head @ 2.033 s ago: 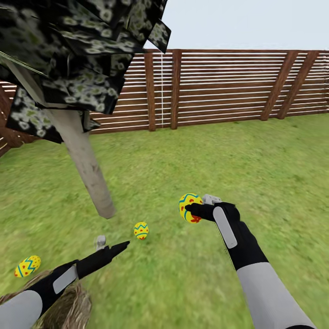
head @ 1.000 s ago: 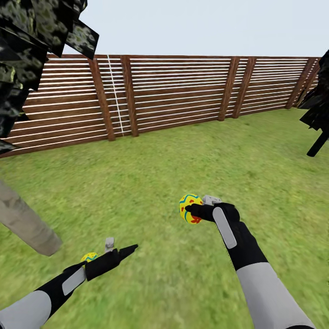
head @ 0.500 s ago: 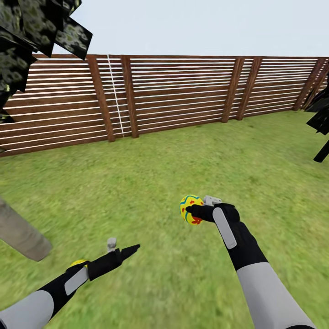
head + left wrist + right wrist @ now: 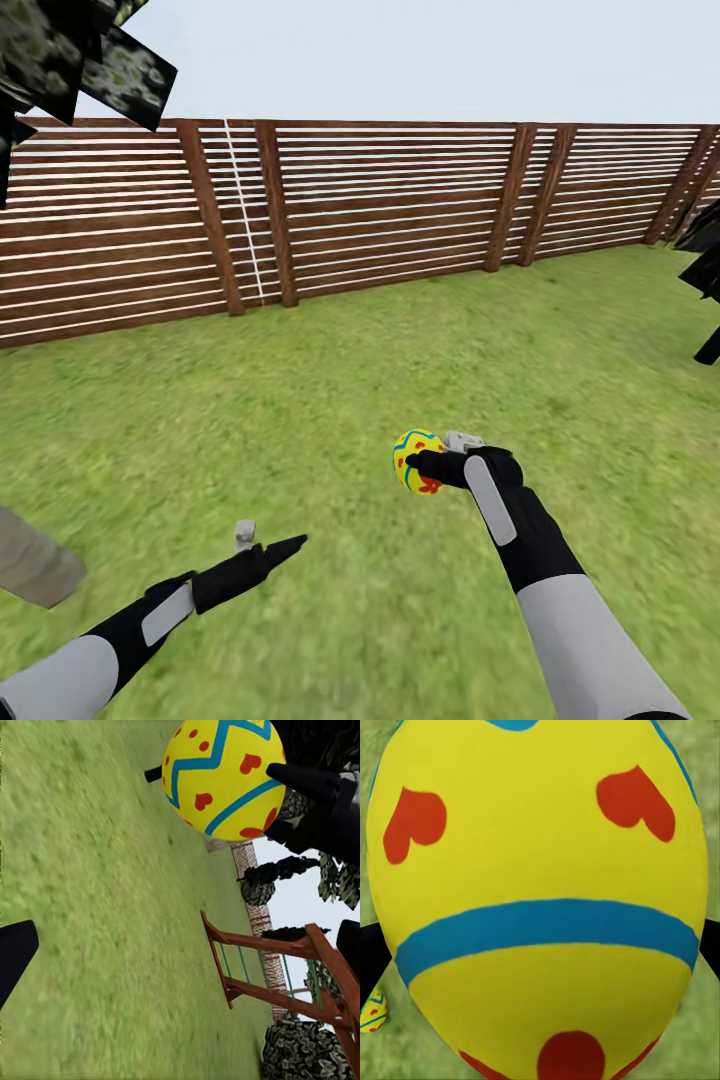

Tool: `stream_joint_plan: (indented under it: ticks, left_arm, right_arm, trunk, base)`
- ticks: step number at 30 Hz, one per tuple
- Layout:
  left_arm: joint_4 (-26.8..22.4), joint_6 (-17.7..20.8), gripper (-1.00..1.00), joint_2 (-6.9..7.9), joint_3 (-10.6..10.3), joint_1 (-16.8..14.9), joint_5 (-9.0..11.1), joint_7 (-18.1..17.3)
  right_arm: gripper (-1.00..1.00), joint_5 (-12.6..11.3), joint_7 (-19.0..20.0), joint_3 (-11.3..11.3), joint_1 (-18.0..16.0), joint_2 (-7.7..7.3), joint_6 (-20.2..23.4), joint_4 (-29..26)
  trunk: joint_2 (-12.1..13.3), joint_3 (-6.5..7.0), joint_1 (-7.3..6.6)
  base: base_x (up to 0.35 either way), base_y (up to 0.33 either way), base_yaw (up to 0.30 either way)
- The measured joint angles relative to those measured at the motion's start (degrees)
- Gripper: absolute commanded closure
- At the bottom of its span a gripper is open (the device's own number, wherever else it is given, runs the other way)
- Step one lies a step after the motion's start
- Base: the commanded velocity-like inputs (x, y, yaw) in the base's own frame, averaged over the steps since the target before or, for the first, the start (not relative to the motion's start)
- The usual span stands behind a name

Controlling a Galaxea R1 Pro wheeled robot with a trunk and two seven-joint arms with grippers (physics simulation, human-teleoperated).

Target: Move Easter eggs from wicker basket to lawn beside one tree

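We hold one Easter egg in our right claw, the black fingers pinching its sides, so that it hangs above the lawn out in front of us. In the right wrist view the egg stands with its long axis roughly along the picture's height, and a second painted egg peeks out on the grass beyond it. The relation that matters is where the tree lies from this egg: only the foot of its pale trunk shows at the left edge of the head view, low down, with some mottled leaves overhead. So the tree is well off to our left, on the far side of the left arm, and we judge that the egg should travel that way before we set it down. Our left claw is empty; how wide it stands we cannot tell. The grass is open and flat, with room all the way to the slatted fence.
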Motion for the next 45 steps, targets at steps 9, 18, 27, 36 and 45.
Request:
stream_joint_plan:
  ticks: [9, 18, 27, 36, 45]
  left_arm:
    - [0.0, 0.0, -1.0, -0.01, 0.0, 0.0, 0.0, 0.0]
    - [0.3, 0.0, -1.0, 0.08, -0.1, 0.0, 0.0, 0.0]
    - [1.6, -2.8, -1.0, 0.1, -0.2, 0.0, 0.0, 12.1]
    - [4.3, -2.9, -1.0, 0.11, 0.0, 0.0, 0.3, 13.0]
    - [4.6, -2.9, -1.0, 0.11, 0.0, 0.0, 0.3, 13.0]
  right_arm:
    - [1.0, -0.3, 0.7, 0.0, 0.0, -0.22, 0.0, 2.2]
    - [1.0, -0.4, 0.7, 0.1, 0.0, 0.0, 0.0, 2.7]
    - [1.0, -0.3, 0.5, 0.0, 0.0, -0.06, 0.0, 2.4]
    - [1.0, -0.2, 0.1, 0.0, 0.0, -0.25, 0.0, 2.5]
    - [1.0, -0.2, 0.1, 0.0, 0.0, -0.24, 0.0, 2.7]
  trunk:
    - [0.0, 0.0, 0.0]
    - [0.0, 0.0, 0.0]
    - [0.0, 0.0, 0.0]
    - [0.0, 0.0, 0.0]
    - [0.0, 0.0, 0.0]
  base:
    - [0.337, 0.0, 0.0]
    - [0.337, -0.048, 0.0]
    - [0.335, -0.136, 0.0]
    - [0.326, -0.175, 0.0]
    - [0.321, -0.183, 0.162]
